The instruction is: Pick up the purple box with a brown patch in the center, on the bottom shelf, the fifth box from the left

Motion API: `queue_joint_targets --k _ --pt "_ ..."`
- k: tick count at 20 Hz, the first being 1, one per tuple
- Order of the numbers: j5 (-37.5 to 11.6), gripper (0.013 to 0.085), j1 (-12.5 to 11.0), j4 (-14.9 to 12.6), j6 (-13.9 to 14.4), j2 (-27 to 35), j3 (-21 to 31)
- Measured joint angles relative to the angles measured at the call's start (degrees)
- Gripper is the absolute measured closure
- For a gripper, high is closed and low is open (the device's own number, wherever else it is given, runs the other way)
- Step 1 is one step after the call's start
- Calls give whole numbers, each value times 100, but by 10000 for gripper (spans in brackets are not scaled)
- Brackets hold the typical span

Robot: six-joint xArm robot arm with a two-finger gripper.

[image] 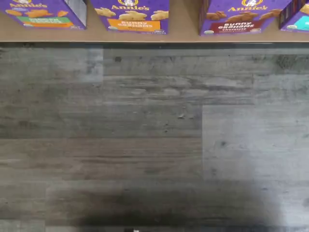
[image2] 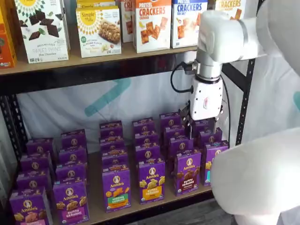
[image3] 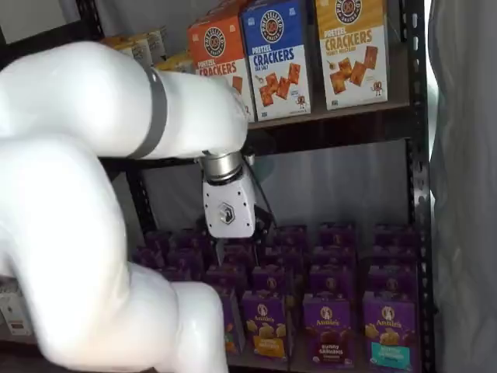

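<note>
Rows of purple cardboard Annie's boxes are seen standing on the bottom wooden shelf (image2: 93, 213), the bench of this scene, in both shelf views. The purple box with a brown patch in its centre (image2: 187, 171) is placed at the front edge of the bench, toward its right end, and is labelled "Annie's bunny grahams". In the wrist view "Chocolate" can also be read on it (image: 240, 17). Just beside it on one side stands a purple box with an orange patch (image2: 151, 180), and on the other side a purple box with a teal patch (image2: 209, 162), at the right front corner.

On the upper shelf, tall boxes marked "Pretzel Crackers" are shown: an orange one (image3: 221, 58), a blue one (image3: 276, 54) and a yellow one (image3: 351, 50). A white "Simple Mills" box (image2: 98, 30) stands further left.

The white gripper body with black fingers (image2: 200, 123) hangs above the rear rows, behind the brown-patch box. The fingers are open.
</note>
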Motion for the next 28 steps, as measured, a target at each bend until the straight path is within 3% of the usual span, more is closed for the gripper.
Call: queue_joint_targets --k 8,18,25,28 --pt "-1310 130 -324 -53 -320 1114 162" --pt "-2935 130 -691 -212 -590 3022 -95" --pt "-3761 130 -761 -131 -742 4083 -422" --pt "-4019 130 -770 -241 -652 4449 -588"
